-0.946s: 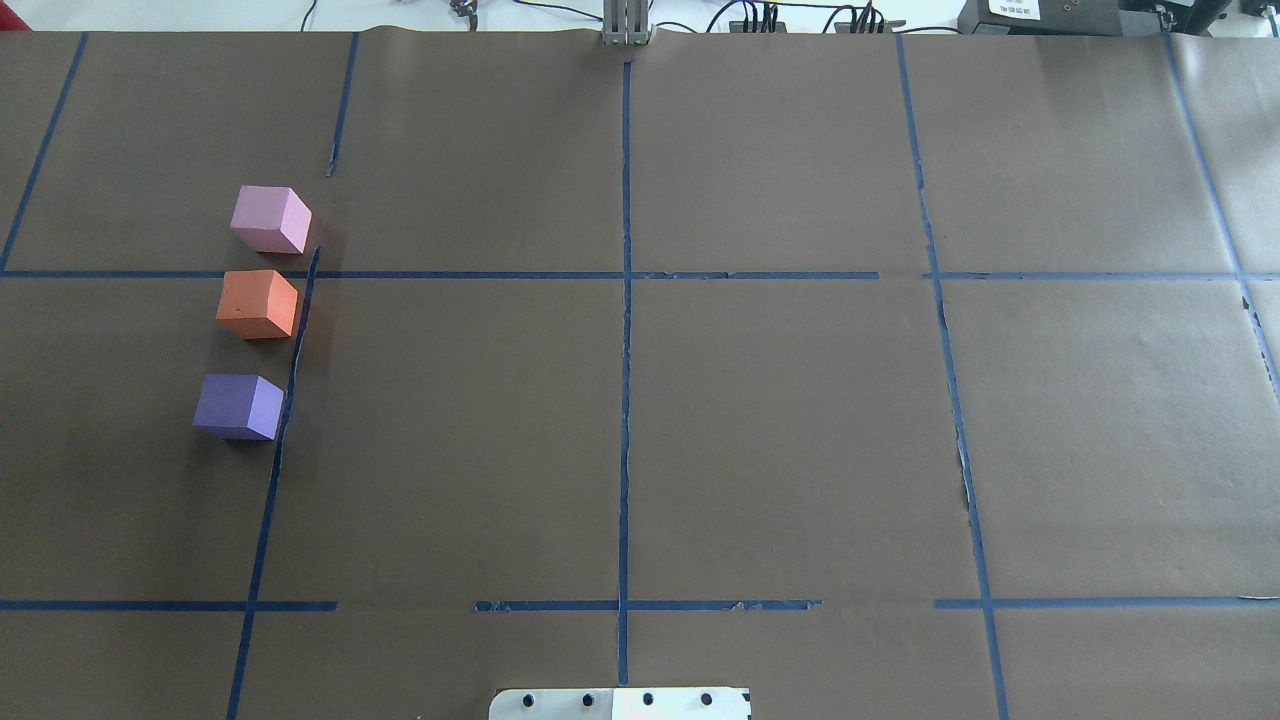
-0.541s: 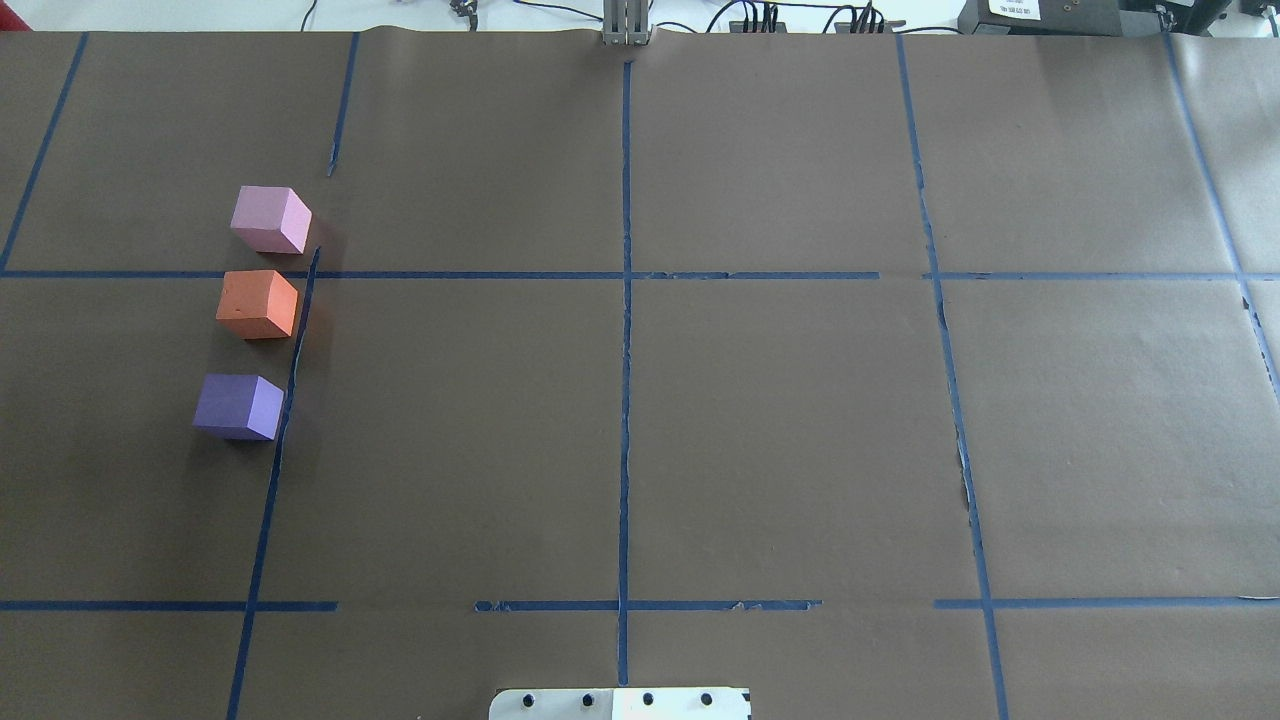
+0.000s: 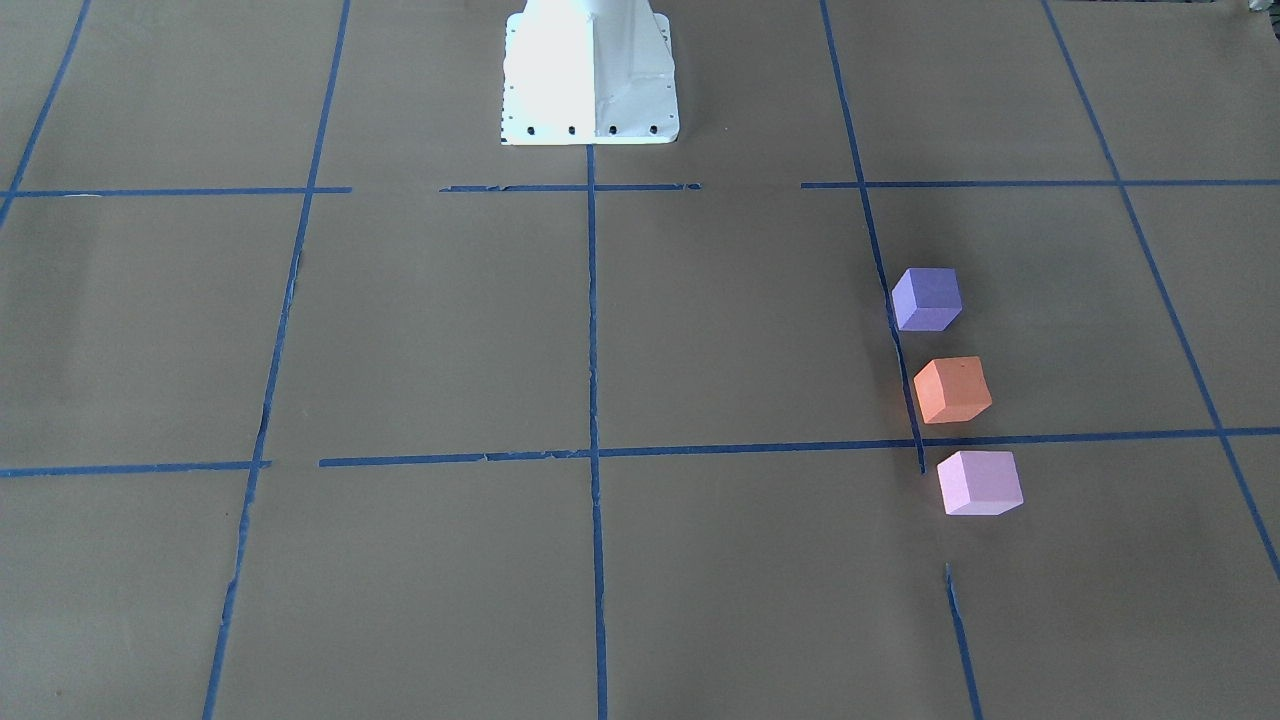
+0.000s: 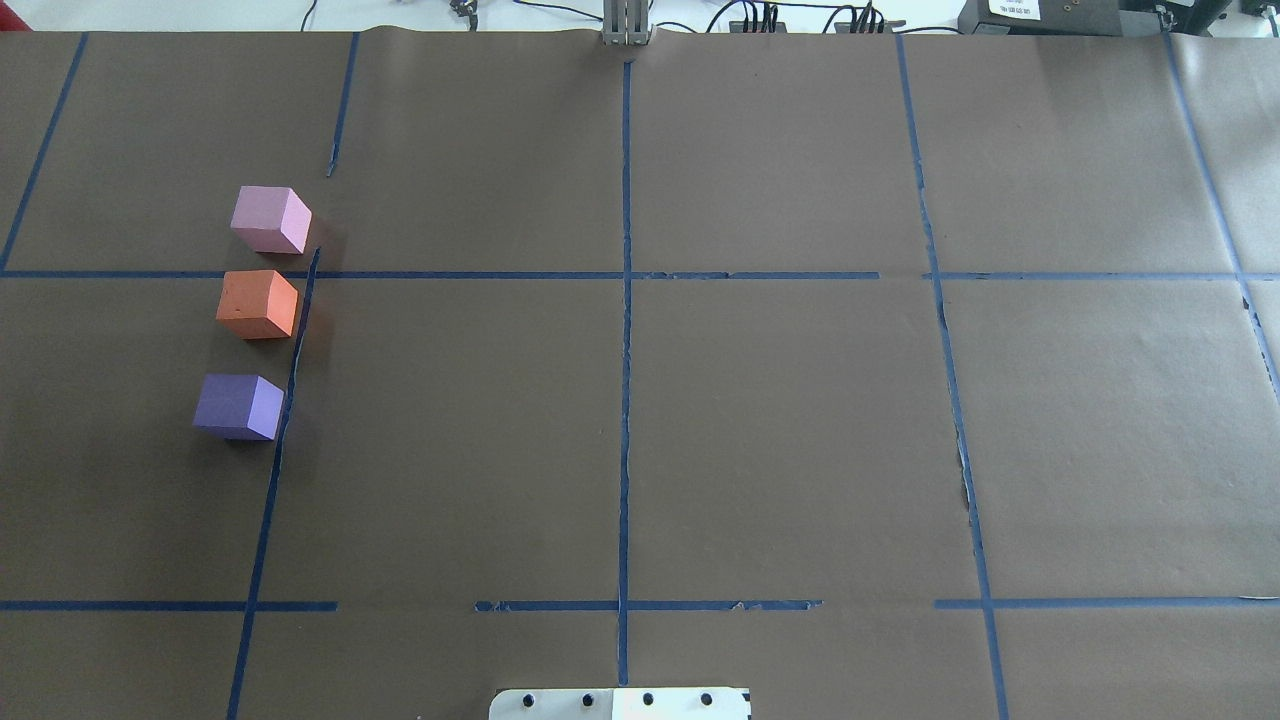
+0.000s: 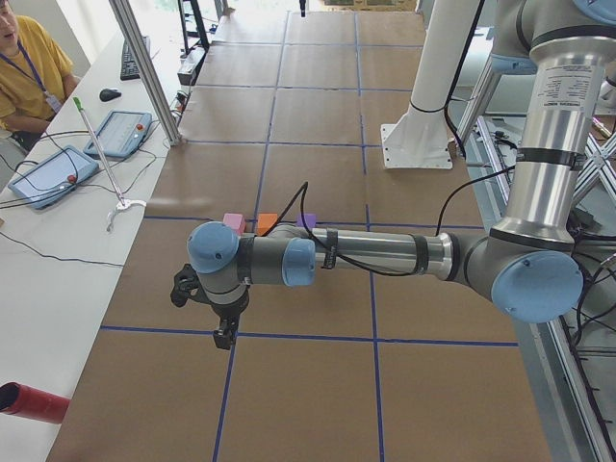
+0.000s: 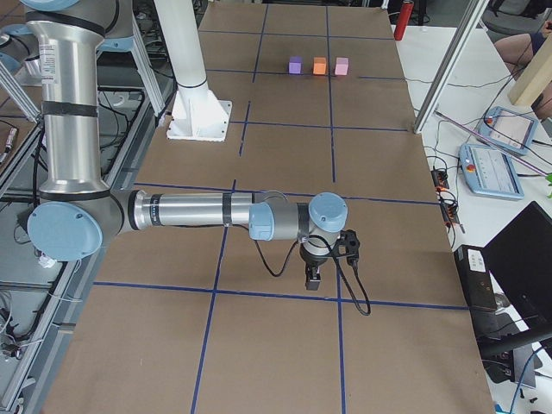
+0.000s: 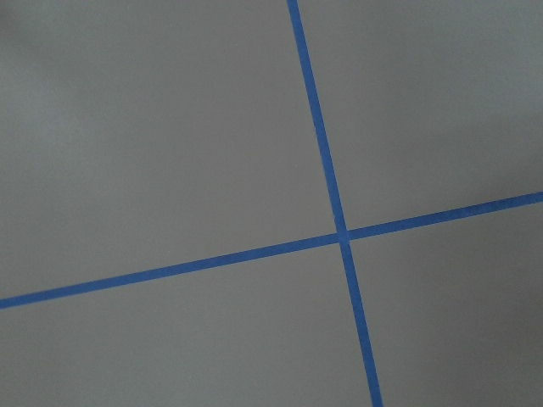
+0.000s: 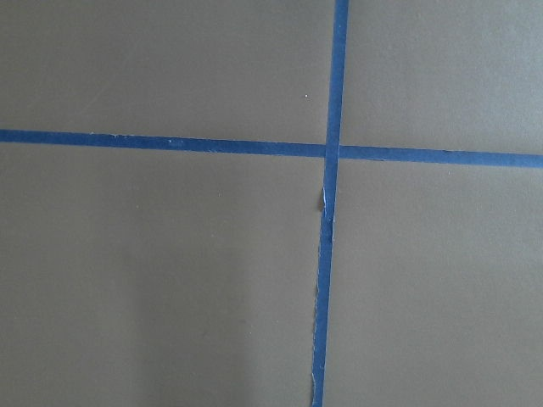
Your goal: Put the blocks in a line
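Note:
Three foam blocks stand in a line with small gaps at the table's left side in the overhead view: the pale pink-lilac block farthest, the orange block in the middle, the dark violet-purple block nearest. In the front-facing view they are the purple, orange and pink blocks. My left gripper hangs over the table end, away from the blocks. My right gripper hangs over the opposite end. Both show only in the side views, so I cannot tell if they are open or shut. Both wrist views show only paper and tape.
Brown paper with a blue tape grid covers the table. The white robot base plate sits at the near edge. An operator, teach pendants and cables lie on the side bench. A black box and a dark screen stand beside the right end.

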`<control>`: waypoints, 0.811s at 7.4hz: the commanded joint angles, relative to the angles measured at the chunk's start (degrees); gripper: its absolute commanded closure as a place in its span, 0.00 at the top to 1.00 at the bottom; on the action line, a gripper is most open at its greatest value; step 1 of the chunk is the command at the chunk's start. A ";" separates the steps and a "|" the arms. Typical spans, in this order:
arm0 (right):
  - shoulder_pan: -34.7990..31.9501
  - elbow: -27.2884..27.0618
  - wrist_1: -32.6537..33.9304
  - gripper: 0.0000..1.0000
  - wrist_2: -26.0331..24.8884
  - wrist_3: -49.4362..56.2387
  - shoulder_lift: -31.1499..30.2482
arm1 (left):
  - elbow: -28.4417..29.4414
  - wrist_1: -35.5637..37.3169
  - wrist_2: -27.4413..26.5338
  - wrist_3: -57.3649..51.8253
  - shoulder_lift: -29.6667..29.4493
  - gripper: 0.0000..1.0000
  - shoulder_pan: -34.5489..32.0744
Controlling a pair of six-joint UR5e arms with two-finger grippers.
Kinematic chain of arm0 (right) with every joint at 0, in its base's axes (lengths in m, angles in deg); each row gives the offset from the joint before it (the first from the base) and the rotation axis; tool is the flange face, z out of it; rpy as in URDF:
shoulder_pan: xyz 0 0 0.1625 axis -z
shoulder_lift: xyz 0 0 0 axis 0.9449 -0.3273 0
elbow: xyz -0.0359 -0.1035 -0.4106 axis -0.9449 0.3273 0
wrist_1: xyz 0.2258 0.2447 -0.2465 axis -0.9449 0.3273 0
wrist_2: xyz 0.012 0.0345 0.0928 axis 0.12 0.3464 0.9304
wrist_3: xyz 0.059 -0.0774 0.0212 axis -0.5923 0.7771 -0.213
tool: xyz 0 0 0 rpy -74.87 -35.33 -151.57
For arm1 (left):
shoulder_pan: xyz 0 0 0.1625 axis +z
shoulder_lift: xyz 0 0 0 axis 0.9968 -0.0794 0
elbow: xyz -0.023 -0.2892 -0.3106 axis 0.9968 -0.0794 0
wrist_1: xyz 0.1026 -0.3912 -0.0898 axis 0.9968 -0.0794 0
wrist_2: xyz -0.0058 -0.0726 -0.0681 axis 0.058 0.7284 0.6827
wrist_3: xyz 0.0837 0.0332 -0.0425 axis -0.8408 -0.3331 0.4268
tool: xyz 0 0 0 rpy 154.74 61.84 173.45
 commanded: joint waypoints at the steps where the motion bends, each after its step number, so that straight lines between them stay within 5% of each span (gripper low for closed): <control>1: 0.00 0.00 0.02 1.00 0.00 0.00 0.00 | 0.32 1.11 0.39 3.97 0.21 1.00 -0.08; 6: 0.00 0.00 -0.07 1.00 0.00 0.00 0.00 | -0.20 0.85 0.30 5.03 1.35 1.00 0.00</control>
